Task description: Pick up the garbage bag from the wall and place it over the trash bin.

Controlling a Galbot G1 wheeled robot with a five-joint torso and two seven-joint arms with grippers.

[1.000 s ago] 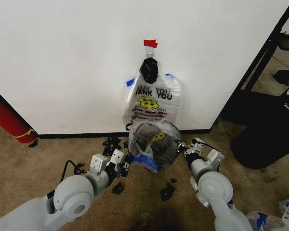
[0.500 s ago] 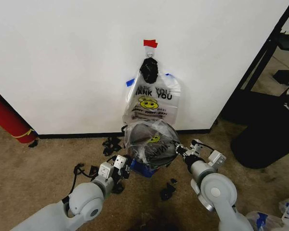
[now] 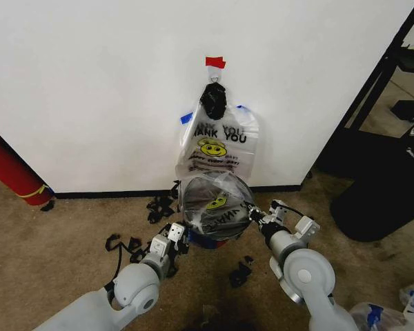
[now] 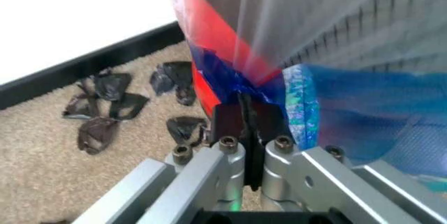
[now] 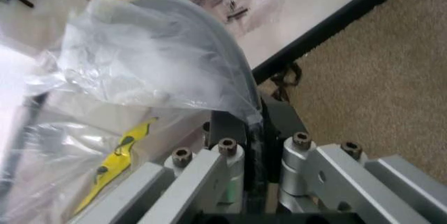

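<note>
Fingers (image 4: 227, 122) on the left gripper (image 3: 181, 233) are pinched tight together on the blue edge of the bag (image 3: 214, 203), down low by the bin's red base. You can see it best in the left wrist view: black pads squeezed flat with blue plastic bunched right at them. The right gripper (image 3: 254, 213) is the same deal, its fingers (image 5: 227, 124) clamped on a fold of the clear film at the other side of the bin (image 3: 208, 236).

So the bag is stretched over the bin, sitting on the carpet just in front of the wall (image 3: 90, 83). The yellow smiley and some black print show on the plastic across the top, and the dark inside of the bin shows through it. The left arm comes in from the lower left and the right arm from the lower right, one gripper on each side of the bin.

Behind it, the bunch of spare bags (image 3: 217, 148) hangs on the wall under a black knot (image 3: 213, 100), with a bit of red tape (image 3: 215, 62) right above that. It hangs down to about the top of the bin.

Black scraps (image 3: 159, 205) are scattered on the carpet (image 3: 41, 241) near the baseboard (image 3: 103, 194). A red cylinder (image 3: 10, 172) leans at the far left, and a big black object (image 3: 386, 186) sits off to the right.
</note>
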